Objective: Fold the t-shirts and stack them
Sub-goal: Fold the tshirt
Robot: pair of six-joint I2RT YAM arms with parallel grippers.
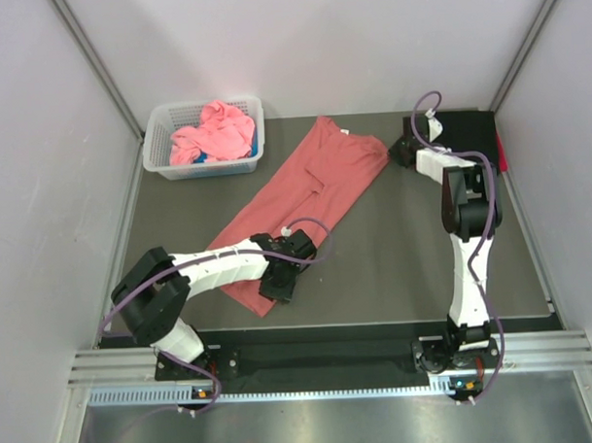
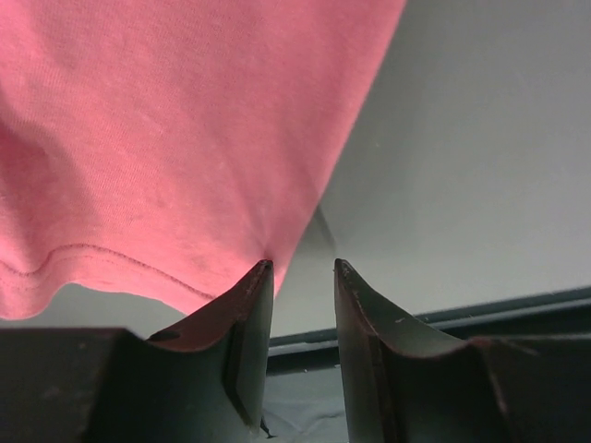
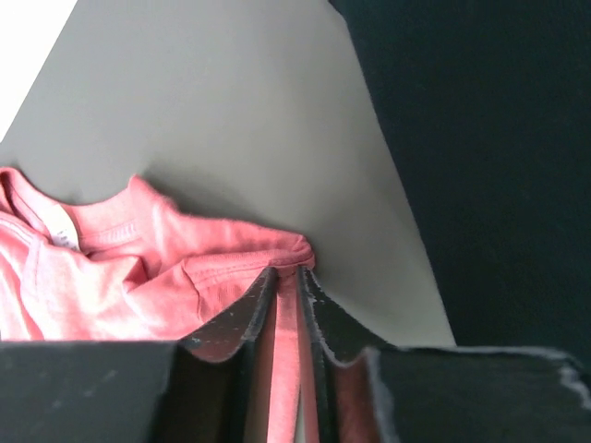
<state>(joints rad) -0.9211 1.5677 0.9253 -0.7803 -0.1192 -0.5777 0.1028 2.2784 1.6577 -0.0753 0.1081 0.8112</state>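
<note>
We look down on a grey table (image 1: 395, 267) enclosed by pale walls, with two robot arms mounted at its near edge. The largest item on it is a salmon-red t-shirt (image 1: 305, 192), folded into a long strip that lies flat near the middle of the table. Its long axis runs diagonally from near left to far right, with the collar (image 1: 341, 130) pointing to the far right and the hem towards the near left. In the far left corner stands a white lattice basket (image 1: 157, 149) holding crumpled pink t-shirts (image 1: 215, 132). In the far right corner a black t-shirt (image 1: 468, 128) lies flat, partly under the right arm. The left gripper (image 2: 303, 268) sits at the hem end of the salmon-red t-shirt with its jaws apart. Bare table shows between them, and the cloth's edge only touches the tip of one finger (image 2: 249, 305). The right gripper (image 3: 288, 269) sits at the collar end, its jaws pinched nearly together on a fold of the salmon-red cloth beside the neckline.
</note>
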